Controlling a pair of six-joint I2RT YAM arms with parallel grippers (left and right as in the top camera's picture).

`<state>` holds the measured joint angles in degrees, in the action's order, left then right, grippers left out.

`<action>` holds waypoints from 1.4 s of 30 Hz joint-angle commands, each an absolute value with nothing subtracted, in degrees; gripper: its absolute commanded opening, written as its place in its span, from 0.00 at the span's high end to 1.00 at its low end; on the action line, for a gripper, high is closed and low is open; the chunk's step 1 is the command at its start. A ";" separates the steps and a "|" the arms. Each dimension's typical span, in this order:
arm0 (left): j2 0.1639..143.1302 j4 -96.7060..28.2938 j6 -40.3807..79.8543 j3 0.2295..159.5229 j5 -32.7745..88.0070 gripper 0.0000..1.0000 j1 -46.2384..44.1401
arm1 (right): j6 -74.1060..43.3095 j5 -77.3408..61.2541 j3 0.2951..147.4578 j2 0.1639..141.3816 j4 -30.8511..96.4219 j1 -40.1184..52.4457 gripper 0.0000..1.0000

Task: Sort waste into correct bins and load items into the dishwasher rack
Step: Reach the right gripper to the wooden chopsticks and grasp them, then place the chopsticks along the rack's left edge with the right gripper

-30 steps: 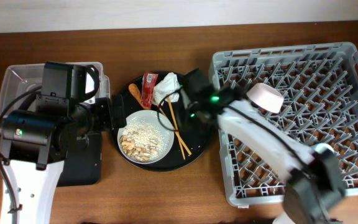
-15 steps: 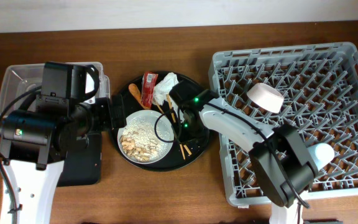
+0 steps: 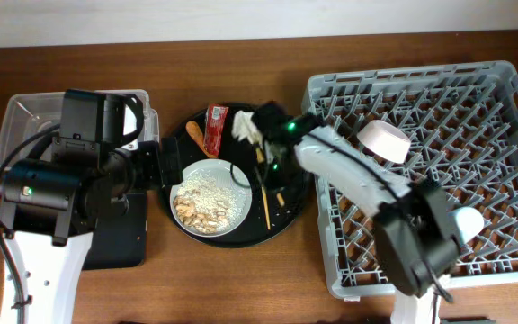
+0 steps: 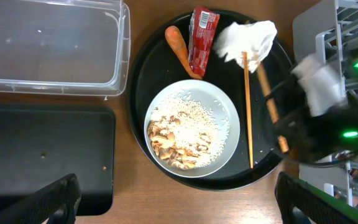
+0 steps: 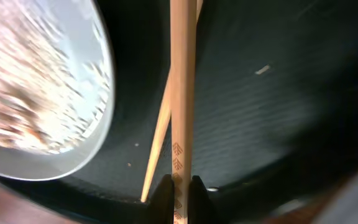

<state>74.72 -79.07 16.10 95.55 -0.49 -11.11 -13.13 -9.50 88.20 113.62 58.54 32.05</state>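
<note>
A big round black tray sits on the brown wooden bench, about midway along it. On the tray's far-left part, just inside the rim, lies a short orange carrot-like piece, slanted and flat on the tray floor. A pale wall strip runs along the bench's far edge.

Overhead, closer wrist views; plate shared.
</note>
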 commanded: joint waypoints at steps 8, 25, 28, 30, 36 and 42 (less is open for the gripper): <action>74.28 -78.98 16.27 95.94 -0.91 0.01 -10.85 | -14.37 -2.59 92.58 103.96 65.47 21.21 0.96; 74.28 -78.98 16.25 95.94 -0.91 0.01 -10.85 | -24.08 1.96 88.64 106.13 62.30 36.36 0.50; 74.28 -78.98 16.25 95.94 -0.89 0.01 -10.85 | -27.16 1.89 88.64 111.18 60.27 37.87 0.62; 74.28 -78.98 16.27 95.94 -0.91 0.01 -10.85 | -27.46 -1.74 88.64 114.74 59.44 38.00 0.65; 74.28 -78.98 16.27 95.94 -0.91 0.01 -10.85 | -27.55 -4.58 88.64 121.62 54.81 37.98 0.64; 74.28 -78.98 16.27 95.94 -0.91 0.01 -10.85 | -29.54 -3.31 87.46 124.29 51.57 37.98 0.94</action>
